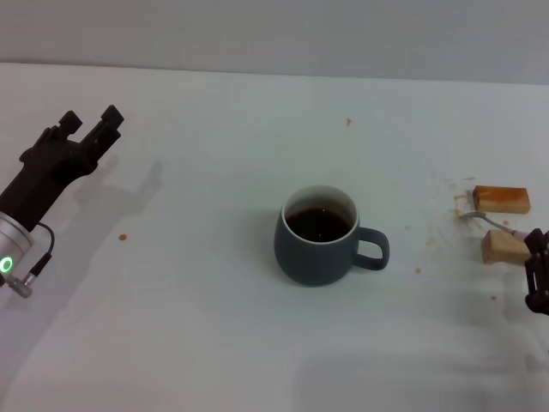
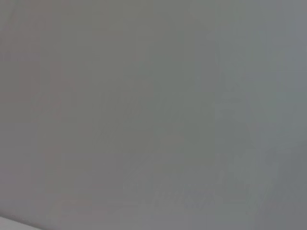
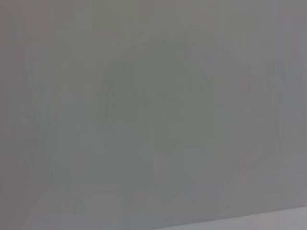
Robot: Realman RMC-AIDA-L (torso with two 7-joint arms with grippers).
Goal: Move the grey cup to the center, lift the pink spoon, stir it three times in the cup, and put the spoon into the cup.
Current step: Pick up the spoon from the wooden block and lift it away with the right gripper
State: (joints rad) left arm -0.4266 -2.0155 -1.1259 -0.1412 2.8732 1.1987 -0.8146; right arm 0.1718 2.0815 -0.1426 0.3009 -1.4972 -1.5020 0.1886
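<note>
The grey cup [image 1: 322, 235] is sitting mid-table, glossy, rounded, holding dark liquid. The right gripper [image 1: 538, 276] is holding the pink spoon at the edge, near two tan wooden blocks [image 1: 502, 221]; its fingers cannot be told. It should keep hold of the slim handle. The left gripper [image 1: 89, 126] is idling wide apart, far left.

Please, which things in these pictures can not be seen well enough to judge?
- Right gripper: head view, cut off by the edge; fingers unclear.
- Pink spoon: handle mostly hidden by the right gripper.
- Both wrist views: only blank grey surface.
- Grey cup: liquid depth unknown.
</note>
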